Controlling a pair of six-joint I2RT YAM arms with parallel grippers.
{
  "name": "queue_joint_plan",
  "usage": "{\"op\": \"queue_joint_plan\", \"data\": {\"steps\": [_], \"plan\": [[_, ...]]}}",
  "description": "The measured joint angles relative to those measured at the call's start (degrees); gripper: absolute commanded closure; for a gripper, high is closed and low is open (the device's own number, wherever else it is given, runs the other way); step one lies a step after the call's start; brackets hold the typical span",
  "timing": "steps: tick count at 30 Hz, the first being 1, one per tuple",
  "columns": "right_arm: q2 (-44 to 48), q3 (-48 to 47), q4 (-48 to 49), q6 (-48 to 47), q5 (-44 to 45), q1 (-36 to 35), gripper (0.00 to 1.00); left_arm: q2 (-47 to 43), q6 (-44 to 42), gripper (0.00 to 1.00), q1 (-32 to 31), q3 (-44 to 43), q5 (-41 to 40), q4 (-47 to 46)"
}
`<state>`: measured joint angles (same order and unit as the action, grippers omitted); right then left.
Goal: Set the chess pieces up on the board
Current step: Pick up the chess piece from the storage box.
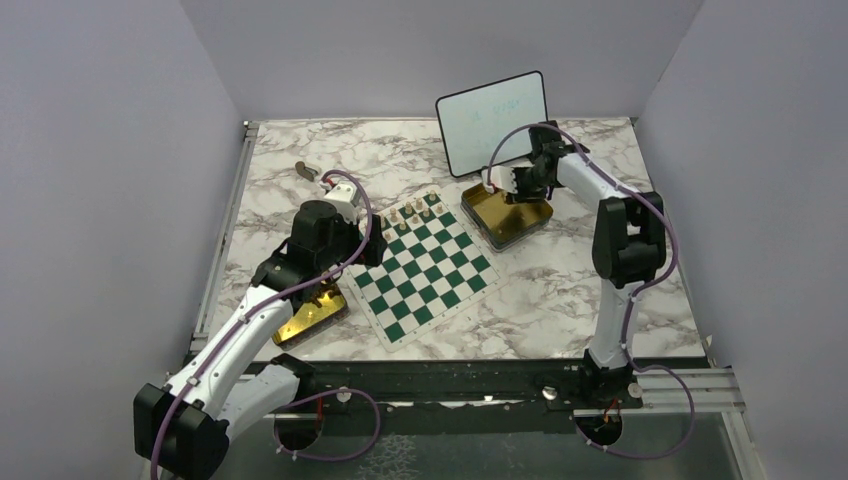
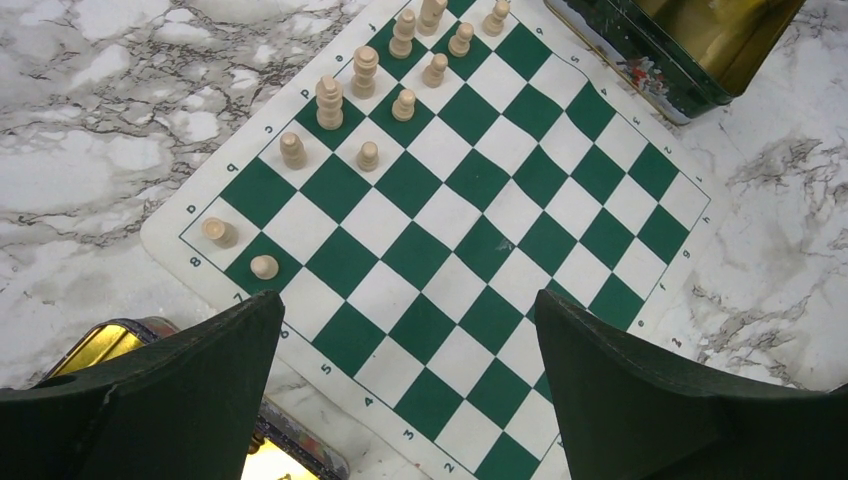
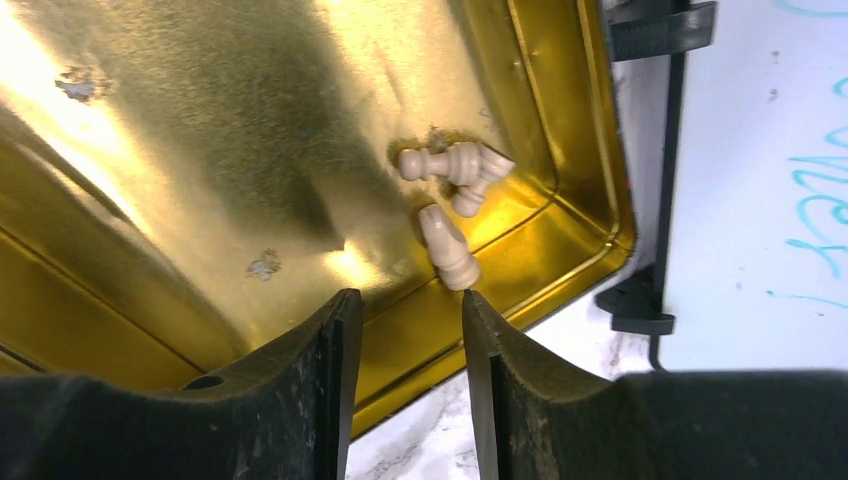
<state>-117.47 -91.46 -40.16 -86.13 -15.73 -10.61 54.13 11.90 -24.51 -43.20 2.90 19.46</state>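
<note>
Close under the left wrist camera, the left gripper (image 2: 408, 300) hangs above the board's (image 2: 480, 250) left corner, its jaws spread wide with nothing between them. Just off that corner, partly beneath the left arm, a gold tin (image 1: 310, 315) sits on the marble table (image 1: 560, 290). On the board, a dozen or so pale chess pieces (image 2: 329, 100) stand upright in two rows along its far-left edge. Just beyond the board's far-right edge lies a second gold tin (image 3: 200, 120), and the right gripper (image 3: 407, 300) reaches down into it, jaws partly apart and pinching nothing. Three loose chessmen (image 3: 450, 240) lie on their sides in that tin's corner, the nearest just ahead of one fingertip. Behind this tin, farther from the board, a small whiteboard (image 1: 495, 120) stands upright.
</note>
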Motion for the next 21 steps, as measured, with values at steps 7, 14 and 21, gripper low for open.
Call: {"op": "queue_joint_plan", "data": {"steps": [7,14,21], "plan": [[-2.47,-5.99,-1.57,-3.04,0.02,-0.44,0.56,0.09,0.02,0.03,0.0,0.0,0.04,0.0],[-6.36,-11.39,-4.55,-4.61,1.51,-1.51,0.56,0.09,0.02,0.03,0.0,0.0,0.02,0.0],[-9.38,-11.69,-6.88,-5.03,4.39,-2.95,0.56,0.09,0.02,0.03,0.0,0.0,0.04,0.0]]}}
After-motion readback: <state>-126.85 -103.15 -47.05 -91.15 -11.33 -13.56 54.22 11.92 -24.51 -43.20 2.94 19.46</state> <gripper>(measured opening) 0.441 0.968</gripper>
